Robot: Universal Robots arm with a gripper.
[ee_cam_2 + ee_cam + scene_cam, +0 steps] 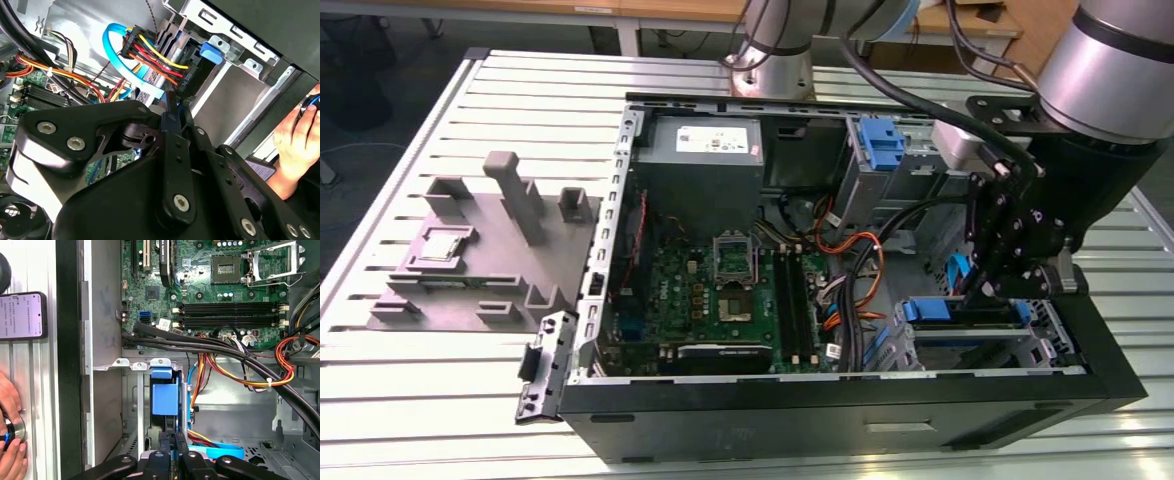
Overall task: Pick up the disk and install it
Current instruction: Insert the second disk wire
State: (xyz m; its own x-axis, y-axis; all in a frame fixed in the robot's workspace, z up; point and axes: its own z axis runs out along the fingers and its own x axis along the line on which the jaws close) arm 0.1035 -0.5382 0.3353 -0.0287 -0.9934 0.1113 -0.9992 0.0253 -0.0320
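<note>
Tool point(172, 452) closed — seemingly pinching the disk point(165, 400) edge-on — inside the drive bay point(135, 390).

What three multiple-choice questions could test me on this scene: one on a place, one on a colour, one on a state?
1. Where is the gripper?
A. over the grey fixture
B. at the drive bay inside the computer case
C. above the table's slats

2. What colour is the plastic on the disk in that bay?
A. red
B. blue
C. green

3. The case is:
A. open
B. closed
C. upside down

Answers: B, the exterior view shows the arm reaching into the case's corner; B, blue plastic shows in the first wrist view; A, the motherboard lies exposed.
</note>
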